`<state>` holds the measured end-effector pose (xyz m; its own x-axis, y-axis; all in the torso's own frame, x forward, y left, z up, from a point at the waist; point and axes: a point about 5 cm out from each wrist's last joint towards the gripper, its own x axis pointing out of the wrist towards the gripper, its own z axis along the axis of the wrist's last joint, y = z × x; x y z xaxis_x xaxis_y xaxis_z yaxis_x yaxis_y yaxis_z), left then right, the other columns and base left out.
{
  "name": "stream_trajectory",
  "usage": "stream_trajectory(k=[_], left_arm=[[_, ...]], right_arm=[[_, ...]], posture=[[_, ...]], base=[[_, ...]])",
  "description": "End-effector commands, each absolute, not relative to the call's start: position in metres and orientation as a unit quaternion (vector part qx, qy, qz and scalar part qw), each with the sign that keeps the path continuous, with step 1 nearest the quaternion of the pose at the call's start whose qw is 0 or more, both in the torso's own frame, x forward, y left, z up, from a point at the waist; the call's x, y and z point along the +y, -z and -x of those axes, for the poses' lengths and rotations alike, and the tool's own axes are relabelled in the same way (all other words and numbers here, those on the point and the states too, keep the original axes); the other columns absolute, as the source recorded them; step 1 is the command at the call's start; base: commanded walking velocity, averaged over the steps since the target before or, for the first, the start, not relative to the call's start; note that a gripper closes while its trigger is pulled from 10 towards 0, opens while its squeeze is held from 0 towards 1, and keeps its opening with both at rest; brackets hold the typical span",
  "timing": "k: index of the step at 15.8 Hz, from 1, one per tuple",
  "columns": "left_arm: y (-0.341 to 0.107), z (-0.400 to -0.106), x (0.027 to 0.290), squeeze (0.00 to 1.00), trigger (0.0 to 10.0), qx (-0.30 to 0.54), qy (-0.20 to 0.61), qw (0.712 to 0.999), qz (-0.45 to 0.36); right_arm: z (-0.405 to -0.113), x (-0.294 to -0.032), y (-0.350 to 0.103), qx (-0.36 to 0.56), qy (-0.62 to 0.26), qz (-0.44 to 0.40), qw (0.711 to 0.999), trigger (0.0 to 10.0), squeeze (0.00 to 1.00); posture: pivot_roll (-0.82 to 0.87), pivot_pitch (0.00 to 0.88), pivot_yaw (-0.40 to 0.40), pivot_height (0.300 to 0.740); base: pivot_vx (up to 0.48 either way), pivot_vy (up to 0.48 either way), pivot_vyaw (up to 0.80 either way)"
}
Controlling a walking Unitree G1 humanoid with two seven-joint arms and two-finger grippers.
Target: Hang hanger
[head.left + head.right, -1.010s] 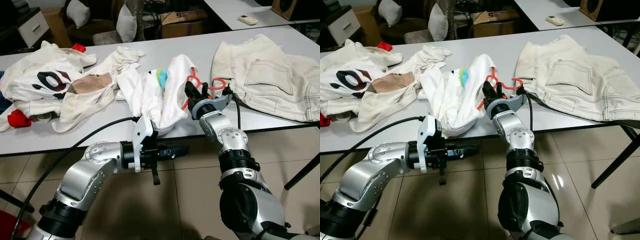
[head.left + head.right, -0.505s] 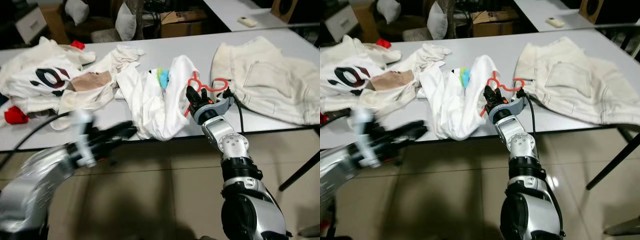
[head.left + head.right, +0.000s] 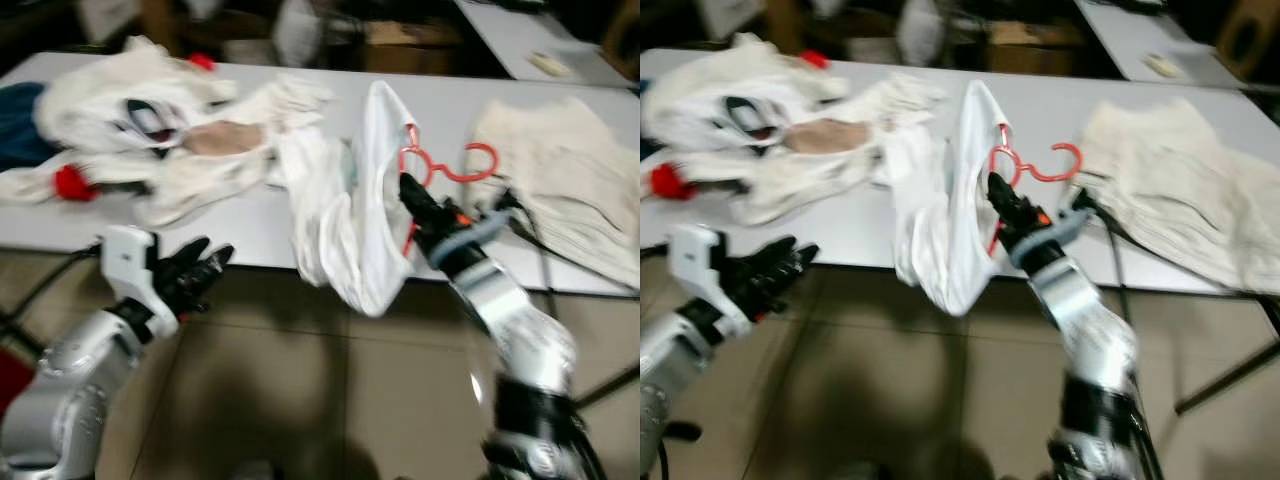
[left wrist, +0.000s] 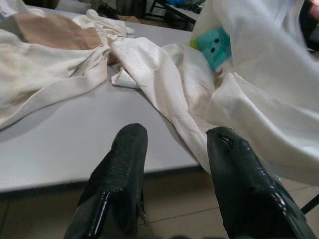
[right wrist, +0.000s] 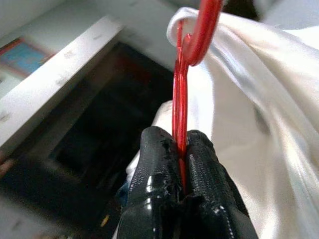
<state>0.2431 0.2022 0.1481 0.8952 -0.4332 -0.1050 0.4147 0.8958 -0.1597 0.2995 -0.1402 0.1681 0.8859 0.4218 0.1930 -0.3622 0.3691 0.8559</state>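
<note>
Sprawling across the grey table (image 3: 250,225), loose clothes wait beyond the left gripper (image 4: 177,149), whose jaws stand spread and empty. A white shirt (image 3: 360,200) drapes from the red hanger (image 5: 182,99), which the right gripper (image 5: 180,149) pinches tight between its jaws, probably for carrying.

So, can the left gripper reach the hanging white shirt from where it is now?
Probably yes. The left gripper is open and holds nothing, below the table edge, and the white shirt hangs over that edge beside it from the red hanger held by the right gripper. Nothing stands between them.
</note>
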Motion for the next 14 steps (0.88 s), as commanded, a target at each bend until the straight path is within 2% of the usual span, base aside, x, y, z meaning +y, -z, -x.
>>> stream_trajectory(k=[1,2,5,7,10,13,14], left_arm=[[-0.146,-0.239,0.196,0.00,10.0,0.070,0.221,0.971,0.066],[-0.144,-0.236,0.194,0.00,10.0,0.073,0.223,0.970,0.068],[-0.126,-0.222,0.166,0.00,10.0,0.105,0.256,0.958,0.078],[-0.120,-0.213,0.158,0.00,10.0,0.114,0.269,0.954,0.073],[-0.112,-0.200,0.158,0.00,10.0,0.130,0.262,0.955,0.047],[-0.111,-0.199,0.161,0.00,10.0,0.128,0.232,0.963,0.057],[-0.112,-0.205,0.158,0.00,10.0,0.122,0.242,0.961,0.049]], right_arm=[[-0.282,-0.142,-0.182,0.022,-0.286,-0.487,0.825,10.0,0.00],[-0.273,-0.143,-0.182,0.030,-0.300,-0.473,0.828,10.0,0.00],[-0.224,-0.145,-0.178,0.092,-0.365,-0.425,0.823,10.0,0.00],[-0.210,-0.147,-0.174,0.123,-0.373,-0.402,0.828,10.0,0.00],[-0.211,-0.149,-0.170,0.149,-0.349,-0.357,0.853,10.0,0.00],[-0.212,-0.138,-0.162,0.167,-0.346,-0.332,0.861,10.0,0.00],[-0.216,-0.137,-0.155,0.179,-0.323,-0.308,0.877,10.0,0.00]], posture=[[-0.02,0.000,-0.015,0.740],[-0.02,0.000,-0.016,0.740],[-0.08,0.000,-0.022,0.740],[-0.08,0.000,-0.039,0.740],[-0.05,0.000,-0.085,0.740],[-0.05,0.000,-0.070,0.740],[-0.05,0.000,-0.052,0.740]], base=[[0.000,0.000,0.80],[0.000,0.000,0.80],[0.000,0.000,0.80],[0.000,0.000,0.80],[0.000,0.000,0.80],[0.000,0.000,0.80],[0.000,0.000,0.80]])
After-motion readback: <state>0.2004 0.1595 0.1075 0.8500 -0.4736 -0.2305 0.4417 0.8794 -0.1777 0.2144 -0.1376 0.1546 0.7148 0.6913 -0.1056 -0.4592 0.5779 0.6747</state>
